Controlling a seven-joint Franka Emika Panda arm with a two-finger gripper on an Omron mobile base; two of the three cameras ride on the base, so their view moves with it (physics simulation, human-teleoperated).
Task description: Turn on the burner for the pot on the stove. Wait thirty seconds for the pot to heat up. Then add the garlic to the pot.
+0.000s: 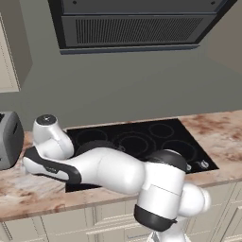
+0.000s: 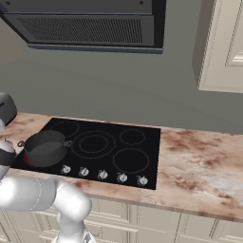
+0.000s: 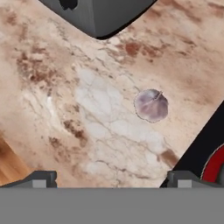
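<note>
The garlic, a small whitish-pink bulb, lies on the marble counter just left of the stove's black edge. My gripper hovers over the counter, open, its two fingertips spread wide with nothing between them. The garlic sits ahead of the fingers, right of their midline. The dark grey pot stands on the front left zone of the stove. The burner glows red under the pot's rim, and the same red glow of the burner shows in the hand view's corner.
A grey toaster stands on the counter left of the stove, close to the hand; its body looms beyond the garlic. Silver knobs line the stove's front. A range hood hangs above. Bare counter stretches right.
</note>
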